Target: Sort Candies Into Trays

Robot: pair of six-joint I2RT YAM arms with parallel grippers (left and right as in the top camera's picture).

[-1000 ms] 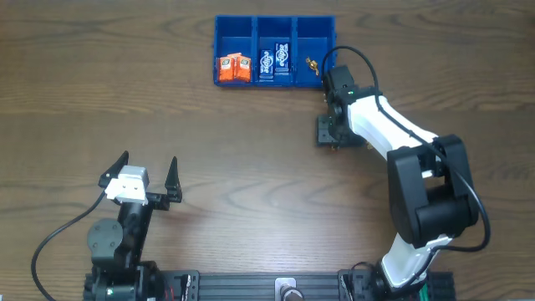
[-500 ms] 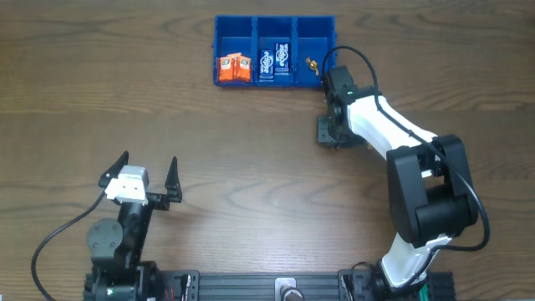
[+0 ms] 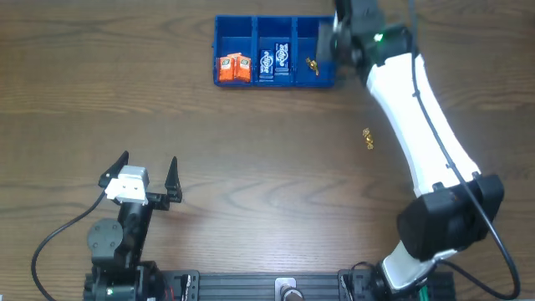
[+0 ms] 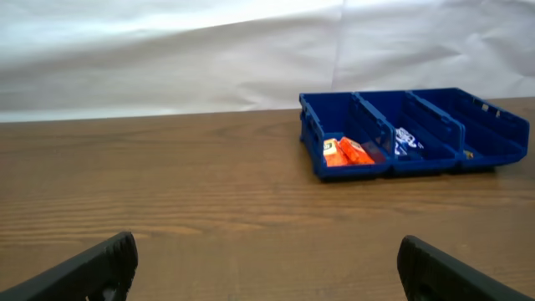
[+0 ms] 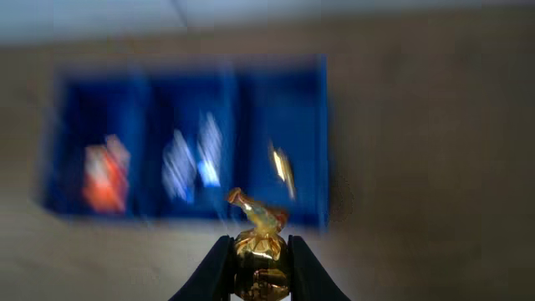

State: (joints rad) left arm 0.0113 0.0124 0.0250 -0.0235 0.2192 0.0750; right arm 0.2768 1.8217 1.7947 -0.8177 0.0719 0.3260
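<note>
The blue three-bin tray (image 3: 328, 82) lies at the far side of the table. Its left bin holds orange candies (image 3: 234, 68), the middle bin blue candies (image 3: 276, 60), the right bin one gold candy (image 3: 312, 64). My right gripper (image 3: 333, 40) hangs lifted by the tray's right end. In the right wrist view the right gripper (image 5: 259, 269) is shut on a gold-wrapped candy (image 5: 257, 242), with the tray (image 5: 305, 219) blurred below it. Another gold candy (image 3: 368, 138) lies loose on the table. My left gripper (image 3: 149, 171) is open and holds nothing near the front left.
The left wrist view looks across bare wood to the tray (image 4: 311, 138), with orange candies (image 4: 347, 152) in its nearest bin. A white backdrop (image 4: 251, 50) stands behind the table. Open tabletop stretches between the two arms.
The right arm rose from the table below the tray and swung up to the tray's right end with a gold candy. A second gold candy now shows on the table. The left arm kept still.
</note>
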